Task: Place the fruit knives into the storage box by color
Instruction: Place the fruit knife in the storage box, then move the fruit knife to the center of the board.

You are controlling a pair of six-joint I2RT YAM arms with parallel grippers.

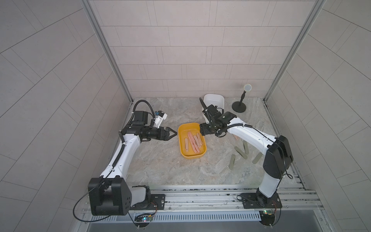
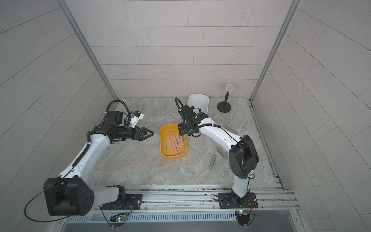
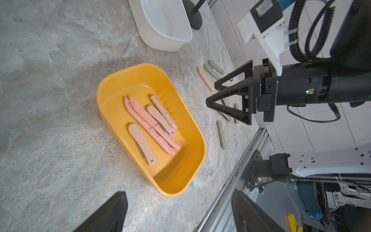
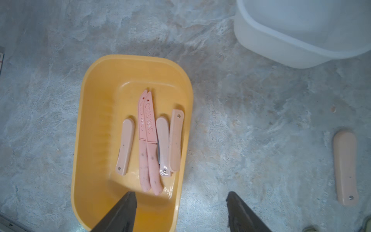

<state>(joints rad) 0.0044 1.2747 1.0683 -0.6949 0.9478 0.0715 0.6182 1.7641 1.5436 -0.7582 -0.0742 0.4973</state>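
Observation:
Several salmon-pink fruit knives (image 1: 193, 142) (image 2: 175, 142) (image 3: 148, 124) (image 4: 149, 140) lie side by side in the yellow storage box (image 1: 181, 148) (image 4: 96, 120). One more pink knife (image 4: 345, 166) (image 3: 205, 79) lies on the table beside the right arm. Grey-green knives (image 1: 241, 151) (image 2: 221, 152) (image 3: 221, 134) are scattered on the table further right. My right gripper (image 4: 180, 193) (image 3: 210, 93) hangs open and empty over the yellow box's right rim. My left gripper (image 3: 178, 192) (image 1: 176, 132) is open and empty, just left of that box.
An empty white box (image 1: 213, 101) (image 2: 197, 100) (image 4: 301, 36) stands at the back behind the right wrist. A black stand with a round head (image 1: 239, 106) (image 2: 223, 106) is at the back right. A metal rail (image 1: 200, 192) runs along the table's front edge.

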